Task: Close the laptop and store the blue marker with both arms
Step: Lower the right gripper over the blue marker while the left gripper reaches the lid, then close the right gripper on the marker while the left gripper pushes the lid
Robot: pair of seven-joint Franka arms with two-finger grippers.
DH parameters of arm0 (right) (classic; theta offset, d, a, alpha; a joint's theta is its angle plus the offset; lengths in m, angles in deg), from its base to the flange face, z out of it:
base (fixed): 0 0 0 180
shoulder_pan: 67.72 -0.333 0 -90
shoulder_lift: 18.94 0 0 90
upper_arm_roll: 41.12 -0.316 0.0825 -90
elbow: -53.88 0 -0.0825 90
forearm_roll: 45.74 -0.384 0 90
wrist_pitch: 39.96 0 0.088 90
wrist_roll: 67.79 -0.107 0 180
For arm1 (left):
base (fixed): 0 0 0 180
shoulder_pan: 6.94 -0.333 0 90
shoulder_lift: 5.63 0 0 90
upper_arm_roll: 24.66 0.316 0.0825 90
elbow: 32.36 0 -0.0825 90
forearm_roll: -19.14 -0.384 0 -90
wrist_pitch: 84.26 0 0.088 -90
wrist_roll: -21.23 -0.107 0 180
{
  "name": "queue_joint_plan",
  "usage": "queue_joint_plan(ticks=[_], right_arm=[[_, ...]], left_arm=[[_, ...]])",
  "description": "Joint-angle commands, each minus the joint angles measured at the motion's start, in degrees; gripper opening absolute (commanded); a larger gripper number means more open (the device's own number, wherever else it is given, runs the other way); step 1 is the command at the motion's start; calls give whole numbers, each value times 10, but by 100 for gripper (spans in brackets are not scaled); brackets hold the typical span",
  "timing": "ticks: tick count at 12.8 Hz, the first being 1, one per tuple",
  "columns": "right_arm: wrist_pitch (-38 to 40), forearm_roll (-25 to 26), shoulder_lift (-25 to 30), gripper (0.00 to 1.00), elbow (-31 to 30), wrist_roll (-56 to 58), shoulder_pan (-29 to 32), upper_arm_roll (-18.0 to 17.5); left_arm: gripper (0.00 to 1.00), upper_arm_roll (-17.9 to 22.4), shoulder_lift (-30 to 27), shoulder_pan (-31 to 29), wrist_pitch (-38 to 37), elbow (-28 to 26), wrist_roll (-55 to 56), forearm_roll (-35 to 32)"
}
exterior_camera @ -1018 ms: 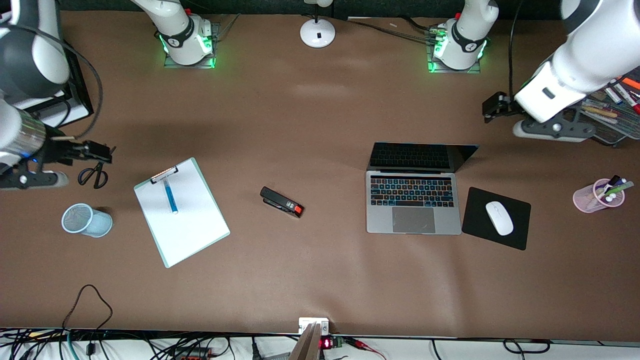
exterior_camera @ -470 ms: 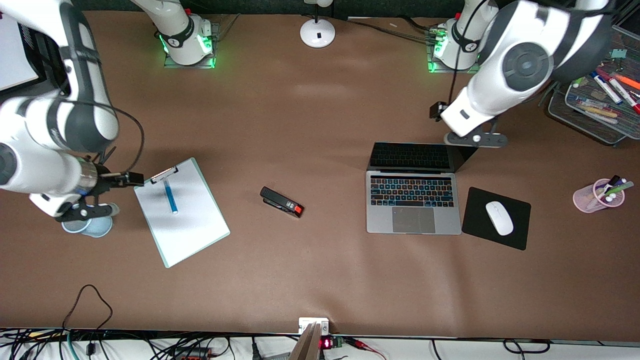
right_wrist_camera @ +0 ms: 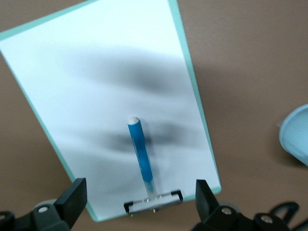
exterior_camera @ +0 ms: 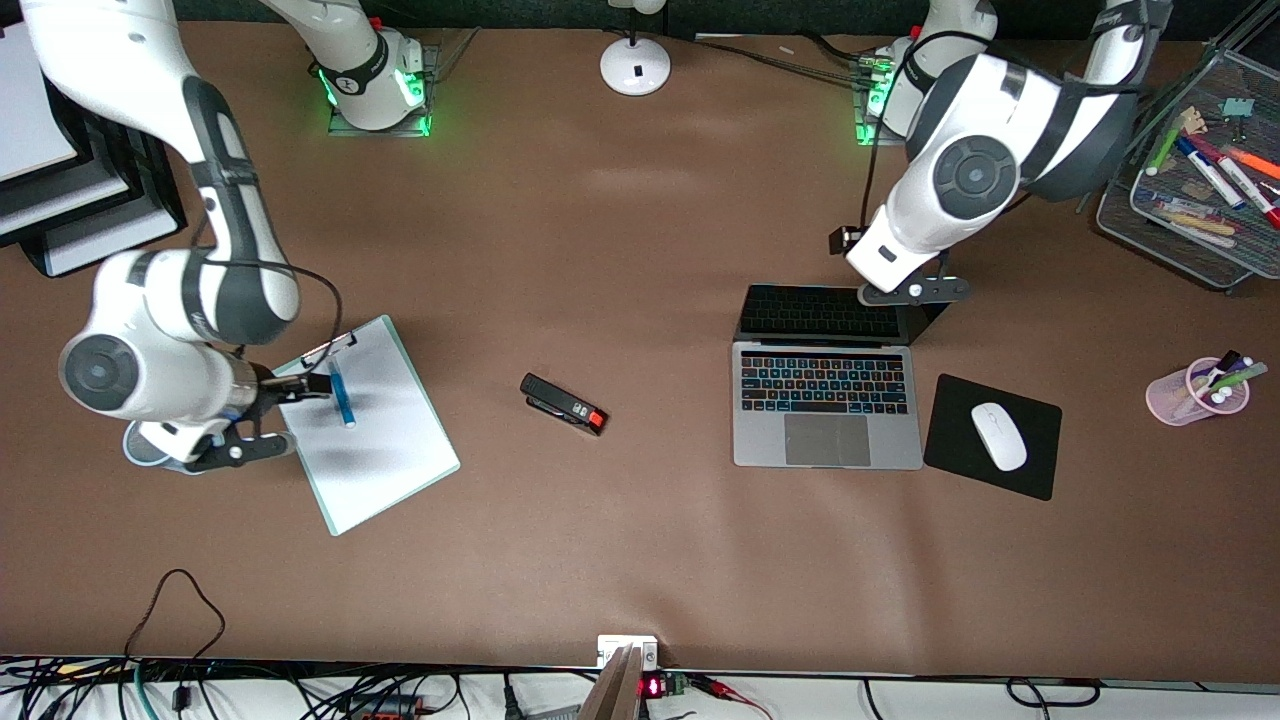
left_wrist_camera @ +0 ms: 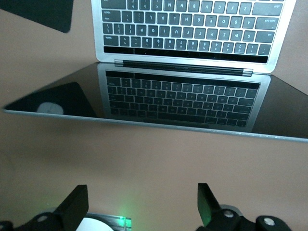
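On the clipboard (exterior_camera: pixel 365 425) lies the light, slippery blue marker (exterior_camera: pixel 341 394), best pinched mid-barrel by the spread right hand (right_wrist_camera: pixel 139 202) above. Over the open laptop (exterior_camera: pixel 826 405), hinged and fragile, the spread left hand (left_wrist_camera: pixel 142 207) is held near the lid edge.

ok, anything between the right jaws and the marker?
Nothing visible. The right gripper hangs open over the clipboard, and the marker lies bare on the sheet below it.
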Motion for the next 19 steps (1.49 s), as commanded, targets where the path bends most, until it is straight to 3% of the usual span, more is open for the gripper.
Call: queue_joint_plan(ticks=[1,6,15,19], right_arm=[[-22,-2,-25,100,6,32,1,1],[-48,-3,-64,100,6,128,3,1],[-90,-10,-88,96,6,126,-5,1],[-90,-14,-89,77,5,124,-6,1]], left_arm=[[100,-4,17,1,26,1,15,5],[100,-3,75,-1,110,22,4,3],[100,-1,174,-5,126,150,3,-17],[100,4,212,-8,217,153,2,-18]])
